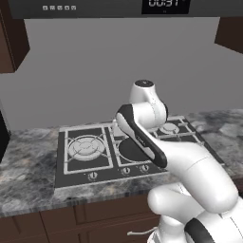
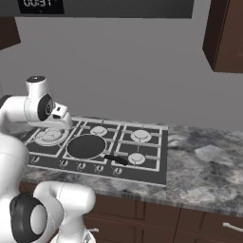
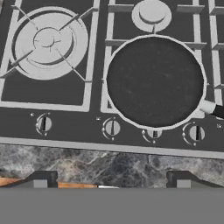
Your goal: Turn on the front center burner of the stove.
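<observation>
Hand view | end effector [image 3: 109, 178] spread, above stove [image 3: 61, 94] knobs | front center burner [image 3: 155, 82] ahead

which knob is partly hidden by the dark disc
The third knob from the left in hand view; the disc rim overlaps its top, others show whole.

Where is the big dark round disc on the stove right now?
The dark disc sits in the stove's center section, right of the pale ring burner, just behind the front knobs.
</observation>
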